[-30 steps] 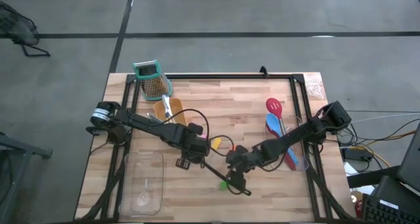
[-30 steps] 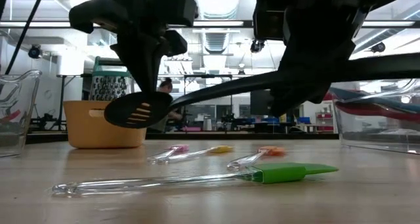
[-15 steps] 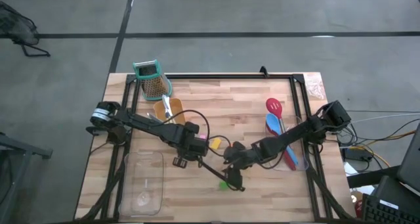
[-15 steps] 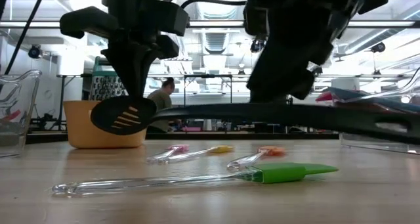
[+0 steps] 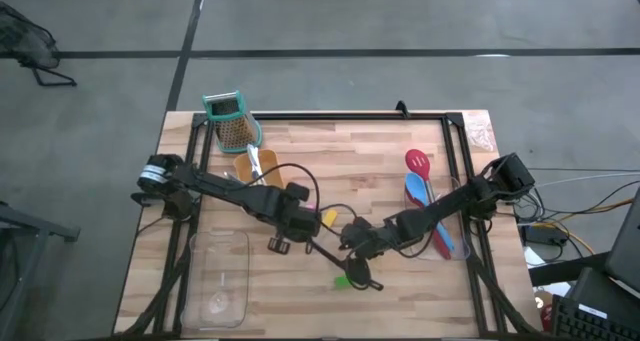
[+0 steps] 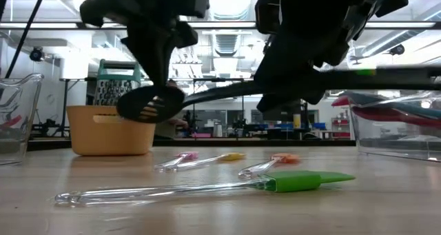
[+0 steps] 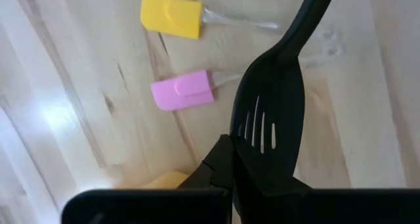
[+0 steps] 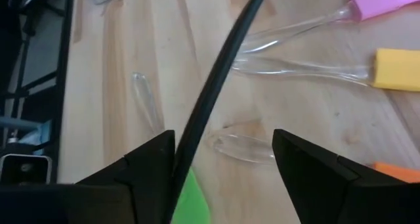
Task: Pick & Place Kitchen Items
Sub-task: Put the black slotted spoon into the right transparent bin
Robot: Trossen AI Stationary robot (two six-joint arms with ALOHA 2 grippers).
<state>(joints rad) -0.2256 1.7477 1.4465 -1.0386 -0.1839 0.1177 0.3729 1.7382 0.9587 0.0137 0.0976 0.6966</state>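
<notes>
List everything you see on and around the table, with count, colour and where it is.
Slotted spoon: one, black, held off the table, mid-table.
Clear-handled spatulas: four; yellow and pink side by side, orange nearby, green nearest the front edge.
Long spoons: two, red and blue, in a clear tray at the right.
Grater: one, metal with teal top, back left.
Yellow tray: one, by the grater.
Clear tray: one, front left.
Left claw: shut on the slotted spoon's head.
Right claw: open, the spoon's handle between its fingers.
</notes>
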